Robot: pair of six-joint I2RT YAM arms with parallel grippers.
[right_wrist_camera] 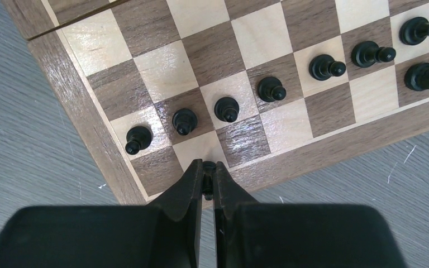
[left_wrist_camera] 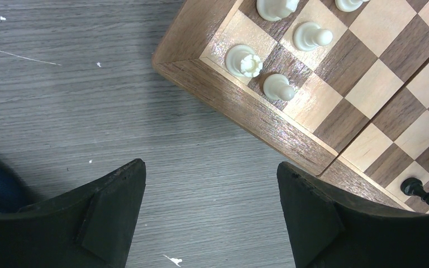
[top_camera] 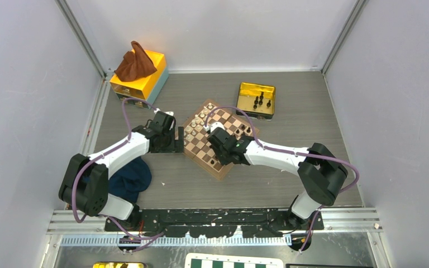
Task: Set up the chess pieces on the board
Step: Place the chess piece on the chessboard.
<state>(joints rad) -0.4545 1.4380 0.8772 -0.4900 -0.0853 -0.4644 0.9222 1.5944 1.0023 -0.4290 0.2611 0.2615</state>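
Note:
The wooden board [top_camera: 222, 171] lies mid-table, turned like a diamond. My right gripper [right_wrist_camera: 208, 170] is shut on a tiny black chess piece [right_wrist_camera: 208, 181], held low over a light square in the edge row, second from the board's corner [right_wrist_camera: 84, 128]. A row of black pawns [right_wrist_camera: 225, 107] stands just beyond it, with taller black pieces [right_wrist_camera: 424, 75] at the right. In the top view the right gripper [top_camera: 219, 146] is over the board. My left gripper [left_wrist_camera: 211, 215] is open and empty over bare table beside the board's rim [left_wrist_camera: 246, 106]; it also shows in the top view [top_camera: 177, 139].
Cream pieces [left_wrist_camera: 244, 60] stand on the board's left side. A gold tin [top_camera: 244, 89] at the back right holds more black pieces [top_camera: 258, 100]. A yellow box with a brown cloth [top_camera: 137, 64] is back left. A blue cloth [top_camera: 129, 178] lies by the left arm.

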